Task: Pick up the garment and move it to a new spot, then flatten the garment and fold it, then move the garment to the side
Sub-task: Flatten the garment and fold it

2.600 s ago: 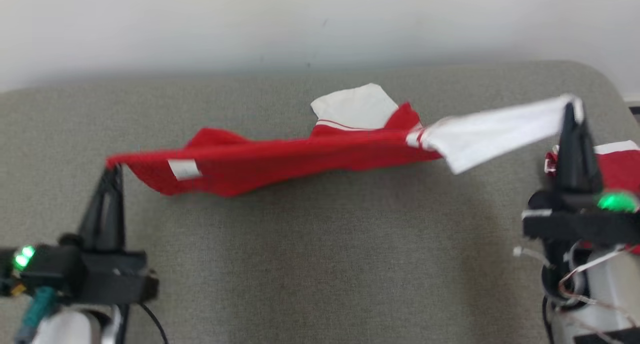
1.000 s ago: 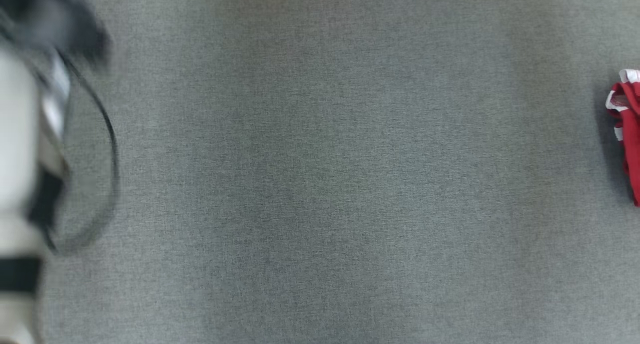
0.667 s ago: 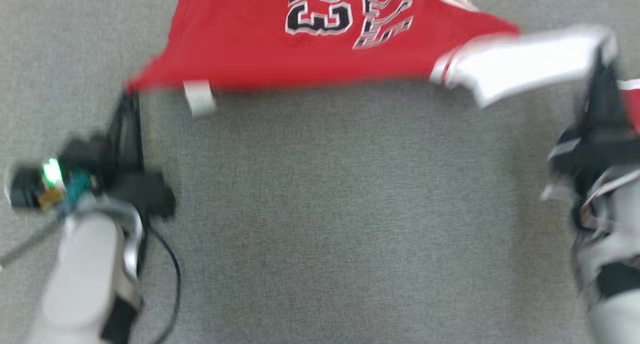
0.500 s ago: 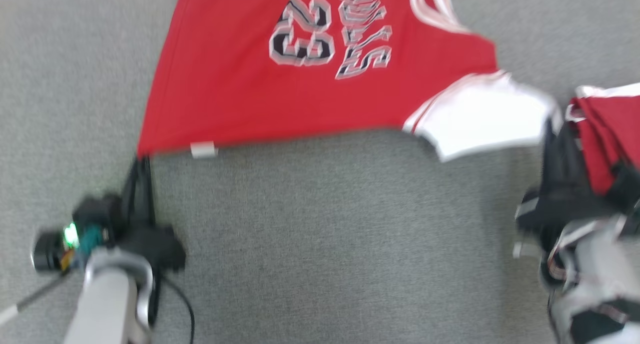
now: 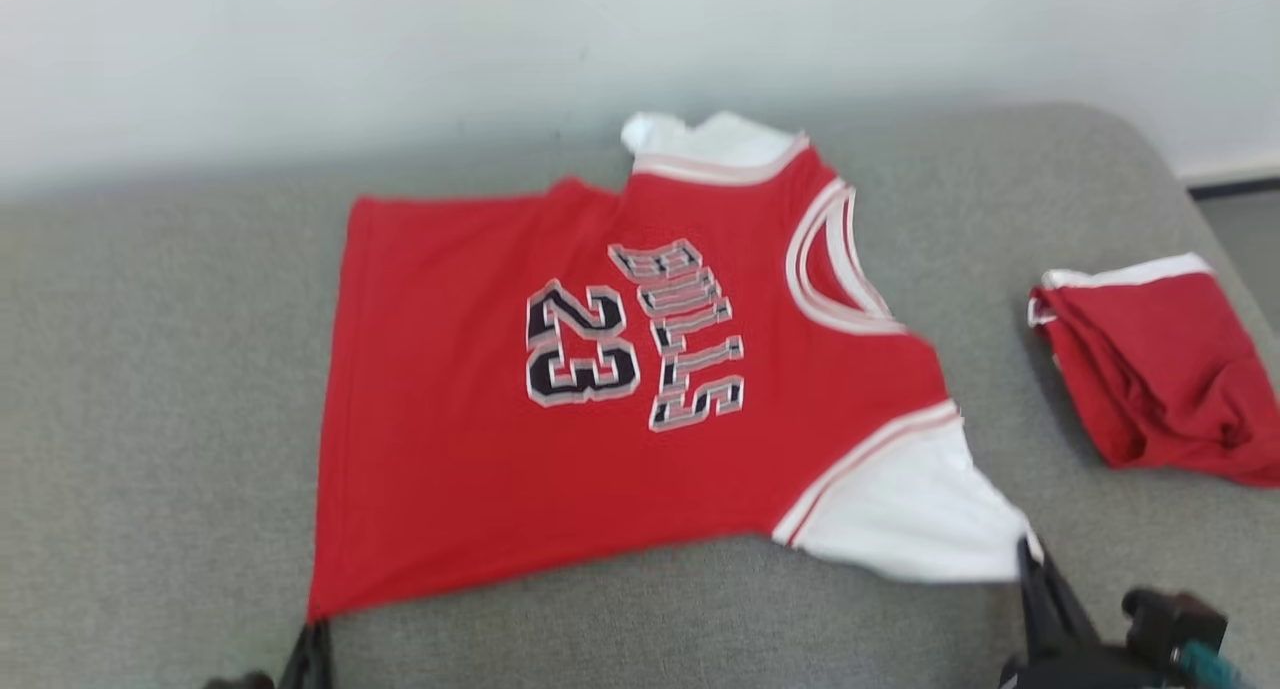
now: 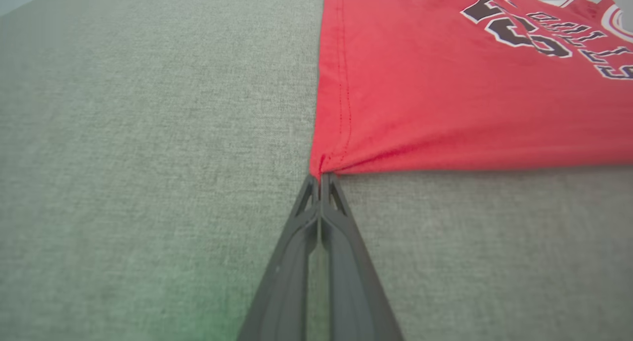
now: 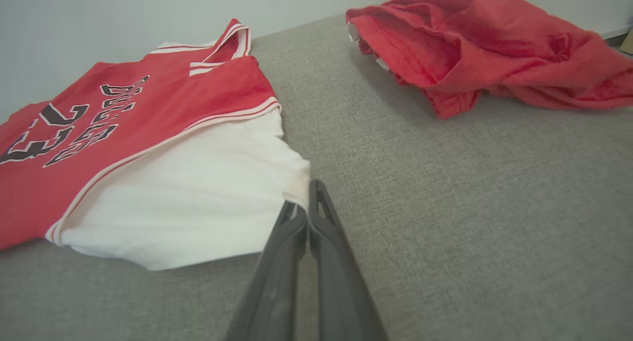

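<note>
The flattening step looks nearly finished: the red basketball jersey [image 5: 600, 419], white-sleeved with a black-and-white 23 on its front, lies spread print-up across the middle of the head view on the grey woven upholstered surface [image 5: 150, 419]. The left gripper [image 6: 320, 177] at the lower left has its fingers pinched tight on the near hem corner. The right gripper [image 7: 309, 190] at the lower right is pinched the same way on the edge of the near white sleeve. Next, both corners probably need releasing and the cloth regripping for a fold. The far white sleeve [image 5: 700, 134] at upper centre may be tucked under, though blur makes that uncertain. A rumpled red cloth bundle [image 5: 1160, 369] sits well apart at the right edge. A few seconds earlier the jersey hung as a twisted band stretched in the air between the grippers; now it rests flat.
</note>
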### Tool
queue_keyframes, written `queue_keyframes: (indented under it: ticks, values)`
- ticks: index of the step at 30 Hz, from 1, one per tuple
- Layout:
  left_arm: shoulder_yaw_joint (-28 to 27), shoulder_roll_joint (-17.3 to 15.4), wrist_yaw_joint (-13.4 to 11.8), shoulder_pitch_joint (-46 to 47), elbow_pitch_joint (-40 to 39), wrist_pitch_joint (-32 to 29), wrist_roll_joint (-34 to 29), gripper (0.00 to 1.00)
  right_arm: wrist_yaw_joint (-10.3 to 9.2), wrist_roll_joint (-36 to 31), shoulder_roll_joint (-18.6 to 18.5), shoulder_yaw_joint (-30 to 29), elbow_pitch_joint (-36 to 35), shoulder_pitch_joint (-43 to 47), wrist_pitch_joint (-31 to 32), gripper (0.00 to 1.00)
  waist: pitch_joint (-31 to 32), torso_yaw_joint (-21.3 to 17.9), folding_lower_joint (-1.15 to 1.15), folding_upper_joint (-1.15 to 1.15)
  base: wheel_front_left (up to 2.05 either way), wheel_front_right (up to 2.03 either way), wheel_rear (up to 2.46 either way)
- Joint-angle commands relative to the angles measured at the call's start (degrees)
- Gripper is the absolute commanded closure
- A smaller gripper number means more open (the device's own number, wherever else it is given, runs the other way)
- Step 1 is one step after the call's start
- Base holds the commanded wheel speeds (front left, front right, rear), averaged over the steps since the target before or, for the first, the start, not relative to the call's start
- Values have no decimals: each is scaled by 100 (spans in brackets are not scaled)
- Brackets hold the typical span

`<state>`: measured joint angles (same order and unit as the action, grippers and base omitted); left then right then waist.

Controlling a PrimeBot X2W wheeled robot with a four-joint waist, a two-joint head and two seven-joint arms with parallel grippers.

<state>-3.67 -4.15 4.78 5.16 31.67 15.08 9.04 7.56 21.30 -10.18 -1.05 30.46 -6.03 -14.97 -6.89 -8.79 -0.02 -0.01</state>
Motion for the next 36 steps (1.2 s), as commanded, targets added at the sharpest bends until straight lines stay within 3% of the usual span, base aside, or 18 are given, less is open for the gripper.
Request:
queue_keyframes:
  ticks: [1, 12, 19, 28, 36]
  values:
    - [-38, 0, 14, -222, 17, 10, -76, 100, -17, -50, 28, -25, 26, 208, -25, 100, 519, 68, 2, 1, 0, 0, 0]
    - [-214, 90, 141, -877, 48, 11, -149, 100, -17, -285, 439, -279, 113, 907, -25, 100, 1083, 152, 2, 1, 0, 0, 0]
    - [-283, 118, 125, -1209, 121, 11, -6, 100, -17, -394, 464, -259, 199, 1206, -25, 100, 1199, 155, 2, 1, 0, 0, 0]
    - [-126, 118, 53, -1286, 18, 11, 227, 100, -17, -411, 427, -262, 110, 1238, -25, 100, 1103, 169, 2, 1, 0, 0, 0]
    - [0, 121, 84, -779, -593, 11, 102, 100, -17, -262, 430, -193, -518, 812, -24, 100, 719, 201, 2, 1, 0, 0, 0]
